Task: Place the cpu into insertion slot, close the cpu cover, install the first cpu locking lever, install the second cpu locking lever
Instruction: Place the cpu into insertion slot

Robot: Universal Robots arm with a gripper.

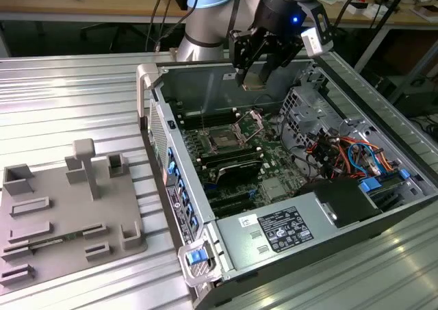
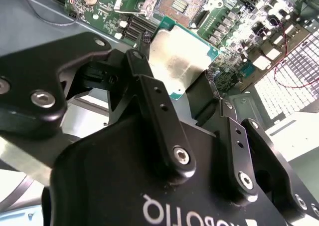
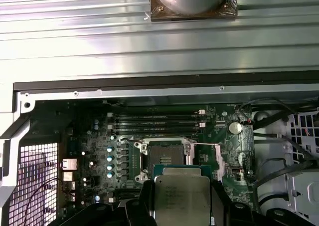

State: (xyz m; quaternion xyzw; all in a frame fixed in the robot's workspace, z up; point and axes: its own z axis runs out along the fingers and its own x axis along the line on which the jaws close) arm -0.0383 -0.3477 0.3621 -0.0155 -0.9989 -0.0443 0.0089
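Observation:
My gripper [image 1: 254, 76] hangs above the open computer case, shut on the cpu [image 1: 254, 85], a flat square chip with a silvery top. In both wrist views the cpu [image 2: 177, 56] [image 3: 182, 198] sits level between the black fingers [image 2: 144, 76]. The insertion slot [image 1: 224, 138] lies on the green board below the chip and towards the exterior view's left. It is open, with a dark centre [image 3: 163, 156] [image 2: 180, 4]. The cpu cover [image 1: 252, 123] stands raised beside the slot.
Long black memory slots [image 3: 159, 122] run beside the socket. A grey labelled power supply [image 1: 284, 231] fills the case's near end, and a drive cage with cables [image 1: 342, 152] fills the exterior view's right. A grey fixture plate [image 1: 68, 214] lies outside the case on the ribbed table.

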